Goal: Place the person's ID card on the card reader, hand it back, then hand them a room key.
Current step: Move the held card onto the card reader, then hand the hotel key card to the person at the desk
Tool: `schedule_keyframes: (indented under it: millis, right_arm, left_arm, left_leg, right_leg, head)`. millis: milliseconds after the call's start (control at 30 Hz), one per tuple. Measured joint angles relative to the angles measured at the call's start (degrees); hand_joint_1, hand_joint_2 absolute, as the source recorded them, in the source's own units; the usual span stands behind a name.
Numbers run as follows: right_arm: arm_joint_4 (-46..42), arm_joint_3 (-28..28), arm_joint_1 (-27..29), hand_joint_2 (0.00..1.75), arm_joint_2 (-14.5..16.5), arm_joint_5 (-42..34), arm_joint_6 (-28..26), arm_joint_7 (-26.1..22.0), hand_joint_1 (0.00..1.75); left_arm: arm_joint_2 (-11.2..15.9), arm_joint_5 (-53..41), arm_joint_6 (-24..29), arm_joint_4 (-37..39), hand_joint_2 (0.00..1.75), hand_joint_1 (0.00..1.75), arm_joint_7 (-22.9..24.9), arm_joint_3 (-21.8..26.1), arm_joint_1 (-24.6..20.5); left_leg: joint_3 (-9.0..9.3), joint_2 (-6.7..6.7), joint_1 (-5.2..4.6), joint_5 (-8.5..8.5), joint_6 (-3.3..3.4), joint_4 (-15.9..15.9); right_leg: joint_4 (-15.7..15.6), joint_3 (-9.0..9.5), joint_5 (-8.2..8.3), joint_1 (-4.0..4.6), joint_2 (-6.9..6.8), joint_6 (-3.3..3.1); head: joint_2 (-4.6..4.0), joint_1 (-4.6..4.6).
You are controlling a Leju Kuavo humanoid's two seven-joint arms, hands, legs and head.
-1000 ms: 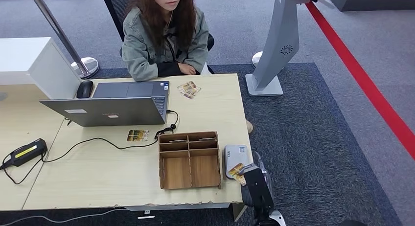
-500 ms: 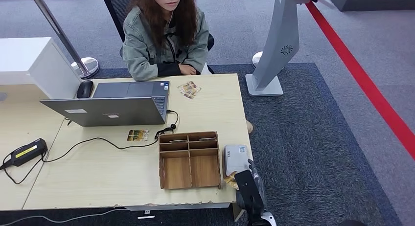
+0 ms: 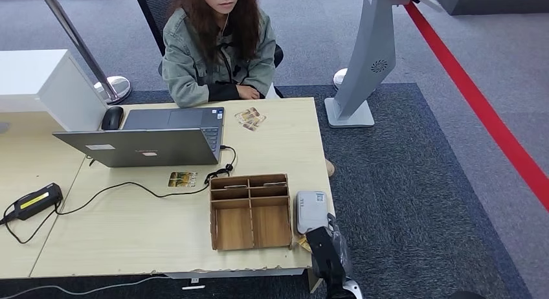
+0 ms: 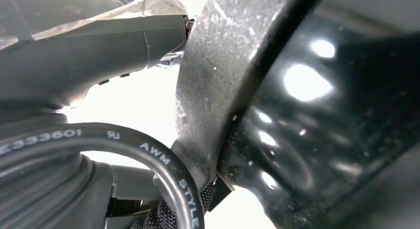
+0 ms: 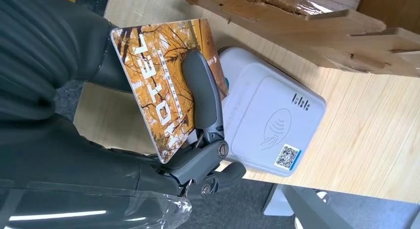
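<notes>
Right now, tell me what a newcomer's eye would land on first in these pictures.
First the right hand at the desk's near right corner, pinching an orange autumn-print card beside the grey card reader. Next the seated person in a green jacket across the desk, behind an open laptop. Then the wooden compartment box left of the reader, and the red floor stripe on the right.

Light wooden desk (image 3: 129, 234) standing on a dark grey carpet (image 3: 414, 182). Paler grey floor (image 3: 492, 53) beyond, crossed by a red stripe (image 3: 482, 111). White cabinet (image 3: 39, 85) at far left, beside a slanted metal pole (image 3: 74, 37). Grey kiosk stand (image 3: 366, 59) right of the desk; black office chair (image 3: 152, 8) behind it.
</notes>
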Motion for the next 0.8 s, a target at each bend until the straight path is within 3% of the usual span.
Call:
schedule_keyframes:
  millis: [267,467,800]
  right_arm:
    - [-1.98,-0.73,0.11,1.75,-0.19,6.59,0.01,2.41,1.75]
    - [-15.48,-3.19,-1.05,1.75,-4.56,17.8,4.46,13.67,1.75]
    - [-33.78,-6.66,-8.87,1.75,-9.03,25.99,11.45,21.13,1.75]
  left_arm:
    - [0.15,0.26,-0.32,0.0,1.75,0.0,-0.07,0.01,0.02]
    - [0.33,0.35,-0.47,0.0,1.75,0.0,-0.17,0.01,0.09]
    - [0.5,-0.89,-0.7,0.0,1.75,0.0,-0.35,0.01,-0.02]
  left_leg:
    - [0.0,0.0,-0.01,0.0,0.0,0.0]
    - [0.0,0.0,-0.04,0.01,0.01,0.01]
    - [0.02,0.04,-0.03,0.03,0.0,0.02]
  right_leg:
    - [0.0,0.0,0.0,0.0,0.0,0.0]
    - [0.0,0.0,0.02,-0.04,0.0,0.02]
    - [0.01,0.0,0.07,-0.04,0.03,0.01]
  head:
    - [0.0,-0.01]
    - [0.0,0.01]
    - [0.0,0.0]
